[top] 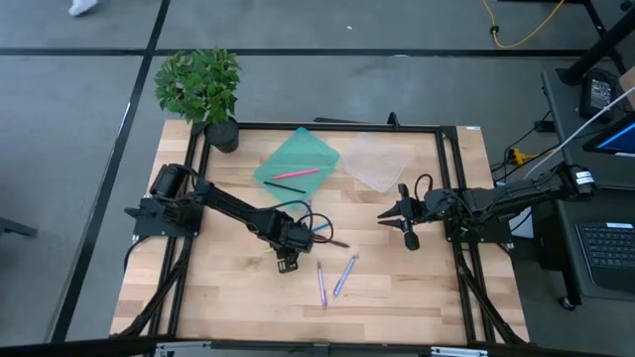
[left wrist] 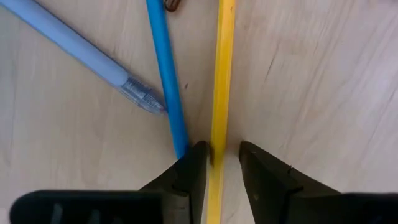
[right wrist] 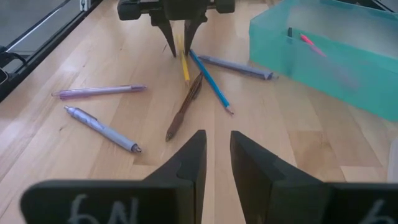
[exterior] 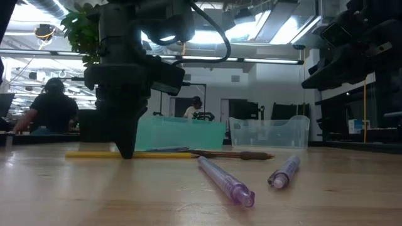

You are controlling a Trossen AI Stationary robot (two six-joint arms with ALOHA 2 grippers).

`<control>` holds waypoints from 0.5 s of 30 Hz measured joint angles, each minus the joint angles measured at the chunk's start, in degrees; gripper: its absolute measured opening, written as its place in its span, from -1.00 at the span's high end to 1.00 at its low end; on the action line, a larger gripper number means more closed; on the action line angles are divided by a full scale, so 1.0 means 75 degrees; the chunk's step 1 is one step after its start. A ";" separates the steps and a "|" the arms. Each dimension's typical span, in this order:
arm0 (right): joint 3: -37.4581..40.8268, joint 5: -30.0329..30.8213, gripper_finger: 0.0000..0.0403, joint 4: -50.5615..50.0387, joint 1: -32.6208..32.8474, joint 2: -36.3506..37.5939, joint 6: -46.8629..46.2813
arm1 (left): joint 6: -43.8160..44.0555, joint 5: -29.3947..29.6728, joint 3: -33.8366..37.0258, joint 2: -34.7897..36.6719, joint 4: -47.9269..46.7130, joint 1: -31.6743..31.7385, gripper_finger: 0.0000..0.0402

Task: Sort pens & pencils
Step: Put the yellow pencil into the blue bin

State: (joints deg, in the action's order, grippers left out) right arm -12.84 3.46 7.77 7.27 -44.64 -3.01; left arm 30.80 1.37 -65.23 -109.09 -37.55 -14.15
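1. We see the left gripper (top: 287, 261) lowered to the worktop (top: 228, 288) near its centre, fingers (left wrist: 186, 171) pointing down.
2. In the left wrist view its fingers stand slightly spread, one on each side of a yellow pencil (left wrist: 221, 93); we cannot tell whether they are pinching it yet.
3. A blue pencil (left wrist: 166, 74) lies just beside the yellow one, its tip by one finger, and a lavender pen (left wrist: 81, 53) touches the blue pencil.
4. In the right wrist view a dark brown pen (right wrist: 185, 106) lies with the yellow and blue pencils, its end between them near the left gripper.
5. Two more lavender pens (top: 321, 283) (top: 344, 275) lie on the bare worktop at about four o'clock from the left gripper, near each other but apart.
6. A teal tray (top: 316, 149) sits at twelve o'clock from the left gripper; a pink pen (top: 298, 173) and a dark one (top: 285, 186) lie in it.
7. A clear tray (top: 377, 164) stands just beside the teal one, at its three o'clock.
8. The right gripper (top: 387, 214) hovers at three o'clock from the left gripper, well apart, fingers a little spread and holding nothing.
9. A potted plant (top: 203, 91) stands at the worktop's far left corner.
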 joint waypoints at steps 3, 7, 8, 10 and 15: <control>0.0000 0.0000 0.63 0.0000 0.0000 0.0000 0.0000 | 0.0004 -0.0015 0.0009 -0.0004 0.0039 0.0000 0.53; 0.0000 0.0000 0.63 0.0003 -0.0003 0.0000 0.0000 | 0.0075 -0.0015 0.0013 -0.0013 0.0055 0.0000 0.57; 0.0000 0.0000 0.63 0.0003 0.0000 0.0000 0.0000 | 0.0077 -0.0014 0.0015 -0.0013 0.0058 0.0000 0.59; 0.0000 0.0000 0.63 0.0003 -0.0001 0.0000 0.0000 | 0.0080 -0.0006 0.0017 -0.0013 0.0068 -0.0003 0.61; 0.0000 0.0000 0.63 0.0006 0.0000 0.0000 0.0002 | 0.0084 0.0082 0.0020 -0.0013 0.0112 -0.0015 0.71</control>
State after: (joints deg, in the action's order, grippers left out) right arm -12.84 3.46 7.81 7.27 -44.64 -2.99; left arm 31.43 1.98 -65.08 -109.19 -36.71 -14.26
